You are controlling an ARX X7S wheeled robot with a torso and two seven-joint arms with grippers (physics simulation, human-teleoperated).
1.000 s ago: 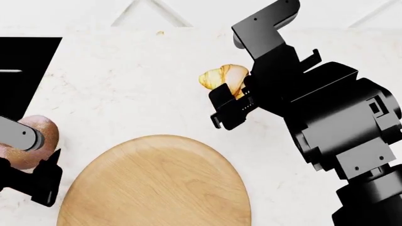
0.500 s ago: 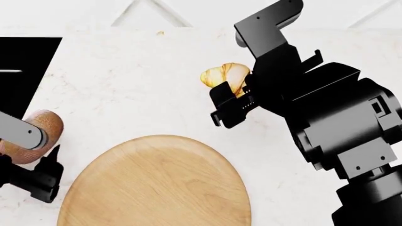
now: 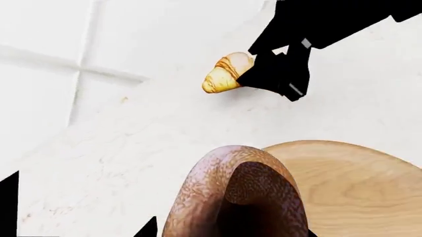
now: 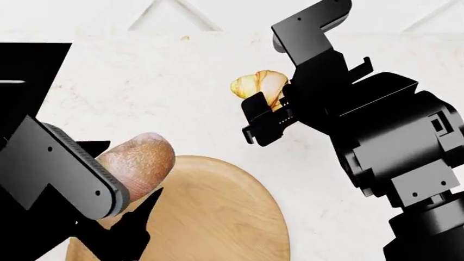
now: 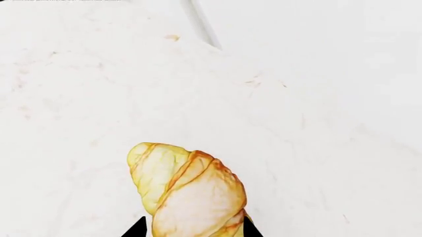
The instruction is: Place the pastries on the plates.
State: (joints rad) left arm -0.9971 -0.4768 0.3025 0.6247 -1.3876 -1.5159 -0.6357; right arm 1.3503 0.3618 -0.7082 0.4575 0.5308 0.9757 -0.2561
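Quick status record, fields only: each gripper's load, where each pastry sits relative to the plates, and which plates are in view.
left gripper: shut on the round pinkish-brown speckled doughnut
doughnut position: held over the far left edge of the large round tan wooden plate, not set down
right gripper: shut on the small golden-yellow striped croissant
croissant position: over the white marble counter, beyond the wooden plate
plates in view: wooden plate only; white plate not seen
pastries on plates: none yet

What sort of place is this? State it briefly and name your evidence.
Probably a simulated kitchen counter: a pale marbled countertop bearing a wooden plate, with a croissant in the right gripper and a doughnut in the left gripper.
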